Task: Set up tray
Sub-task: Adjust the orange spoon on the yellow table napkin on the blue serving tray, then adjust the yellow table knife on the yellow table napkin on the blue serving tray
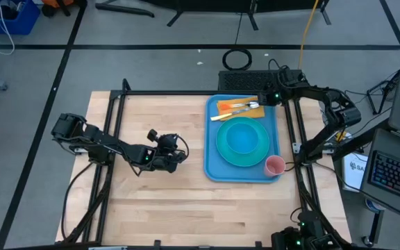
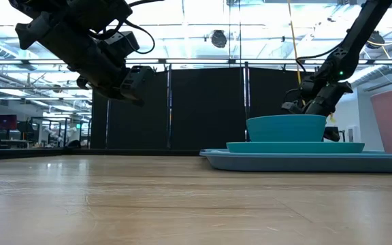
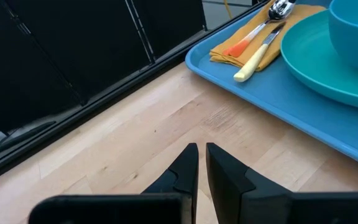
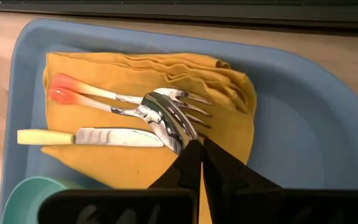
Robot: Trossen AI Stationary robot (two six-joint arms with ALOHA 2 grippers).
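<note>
Table: pale wooden top inside a dark metal frame.

Tray: large flat rectangular blue plastic piece with rounded corners and a raised rim, lying flat on the right half of the table, its long side running from the far edge toward the near one.

On the tray, far end: a folded yellow-orange cloth napkin. On the napkin lie a metal fork and a metal spoon, both with handles fading from orange to cream, side by side, and a knife with a pale yellow handle just beside them.

On the tray, middle: a round turquoise plate carrying a round turquoise bowl.

On the tray, near right corner: a pink plastic cup, upright, just beside the plate.

Left tool: held above bare wood left of the tray, well clear of the table in the low view, fingers drawn nearly together with only a thin slit between them, holding nothing.

Right tool: poised over the far end of the tray, above the napkin, its tips just by the fork and spoon heads; fingers pressed narrow, nothing seen between them. Whether the tips touch the cutlery I cannot tell.
</note>
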